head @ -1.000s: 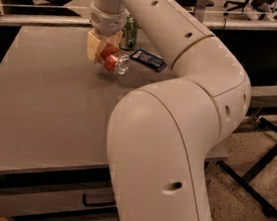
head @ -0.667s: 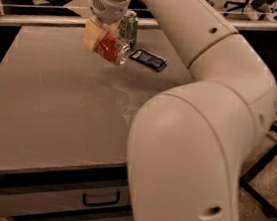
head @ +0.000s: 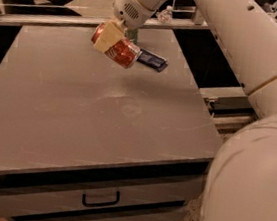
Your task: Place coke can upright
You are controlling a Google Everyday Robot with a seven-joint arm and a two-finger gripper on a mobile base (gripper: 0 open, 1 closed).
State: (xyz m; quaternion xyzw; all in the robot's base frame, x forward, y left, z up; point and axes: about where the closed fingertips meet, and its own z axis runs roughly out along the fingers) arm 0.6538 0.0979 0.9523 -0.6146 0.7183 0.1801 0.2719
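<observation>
Above the bench, our hand grips the coke can mid-body. We see its long axis tilted, ten to four o'clock.

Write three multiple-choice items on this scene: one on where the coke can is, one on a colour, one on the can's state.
1. Where is the coke can?
A. On the floor.
B. In the gripper, over the far half of the table.
C. At the table's near edge.

2. What colour is the flat packet beside the can?
A. Yellow.
B. White.
C. Blue.

3. How is the can oriented?
A. Tilted.
B. Upright.
C. Crushed flat.

Answers: 1 B, the gripper is clamped on it there. 2 C, the wrapper shows dark blue. 3 A, the can's long axis slants.
</observation>
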